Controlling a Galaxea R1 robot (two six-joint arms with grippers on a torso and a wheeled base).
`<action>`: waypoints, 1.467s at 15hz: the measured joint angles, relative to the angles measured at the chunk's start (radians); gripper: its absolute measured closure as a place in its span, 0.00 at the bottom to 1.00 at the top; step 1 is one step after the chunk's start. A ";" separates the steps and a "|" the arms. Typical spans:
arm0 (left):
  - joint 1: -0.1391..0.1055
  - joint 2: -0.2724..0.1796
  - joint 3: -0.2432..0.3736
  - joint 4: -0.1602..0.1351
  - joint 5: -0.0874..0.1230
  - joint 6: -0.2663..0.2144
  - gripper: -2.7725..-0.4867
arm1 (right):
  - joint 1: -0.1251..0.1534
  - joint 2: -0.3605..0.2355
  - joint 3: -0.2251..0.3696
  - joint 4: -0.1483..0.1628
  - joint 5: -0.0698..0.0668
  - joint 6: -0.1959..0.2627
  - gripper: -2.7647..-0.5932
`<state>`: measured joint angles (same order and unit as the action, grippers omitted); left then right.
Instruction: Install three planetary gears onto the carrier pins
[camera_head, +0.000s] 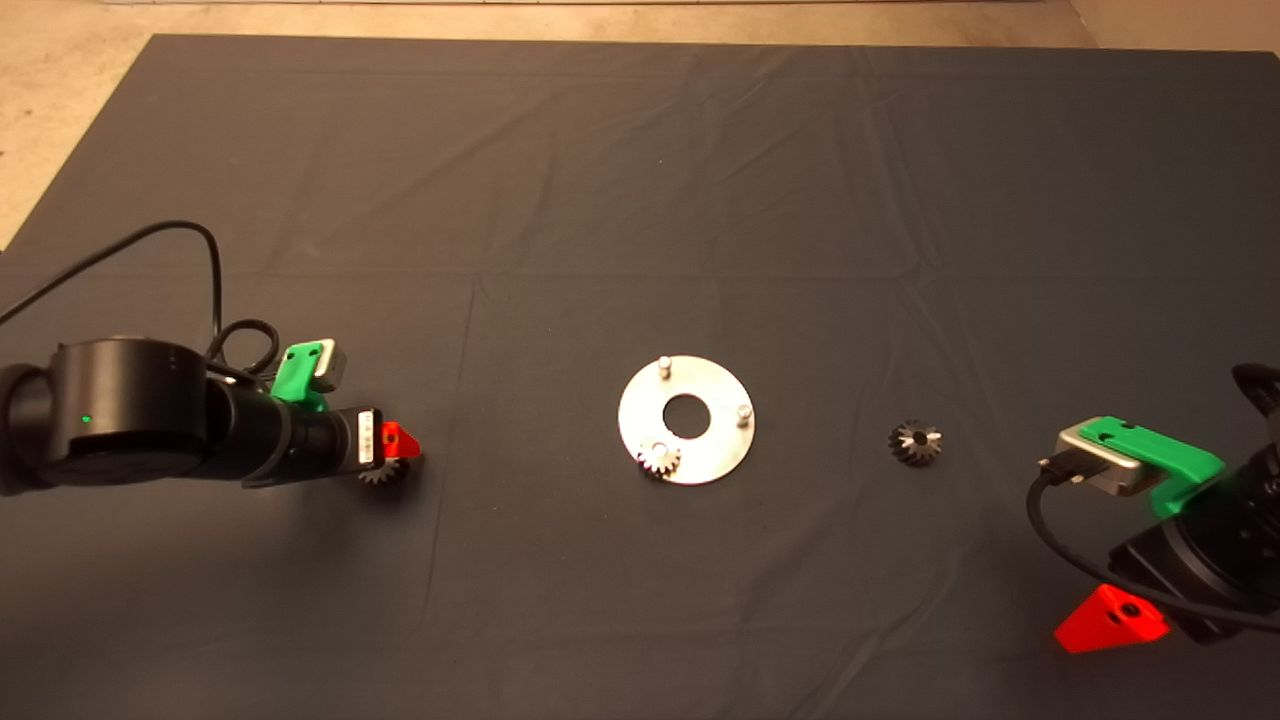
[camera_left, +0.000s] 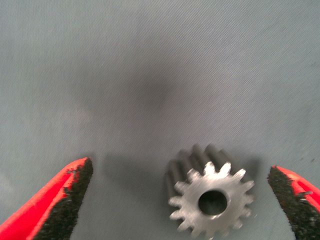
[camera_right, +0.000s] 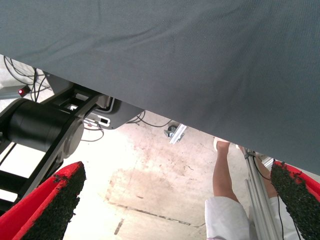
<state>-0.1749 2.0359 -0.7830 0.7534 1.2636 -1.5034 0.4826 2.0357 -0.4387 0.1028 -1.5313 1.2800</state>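
No readable text from my station. Left arm's wrist carries a small white label (camera_head: 366, 449) with dark marks on it, too small for me to make out. Nothing printed on the mat (camera_head: 640, 200), the disc (camera_head: 700, 460) or the gears.

Spread wide over the dark mat (camera_left: 150, 60), left gripper (camera_left: 182, 200), two red fingers (camera_left: 55, 195) with black pads; between them, nearer one pad than the other, flat on the mat, a silvery gear (camera_left: 210, 202), bore upward, touching neither pad; soft shadow beyond the gear.
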 joint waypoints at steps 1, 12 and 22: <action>0.004 0.005 -0.001 0.015 -0.001 0.000 0.16 | 0.000 0.000 0.000 0.000 0.000 0.000 0.01; 0.028 0.009 -0.007 0.038 0.001 0.001 0.33 | 0.000 0.000 0.000 0.001 0.000 0.000 0.01; 0.028 0.051 0.018 0.040 0.022 0.001 0.46 | 0.000 0.000 0.000 0.002 0.000 0.000 0.01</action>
<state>-0.1474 2.0871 -0.7649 0.7932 1.2852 -1.5028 0.4826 2.0360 -0.4387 0.1046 -1.5317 1.2800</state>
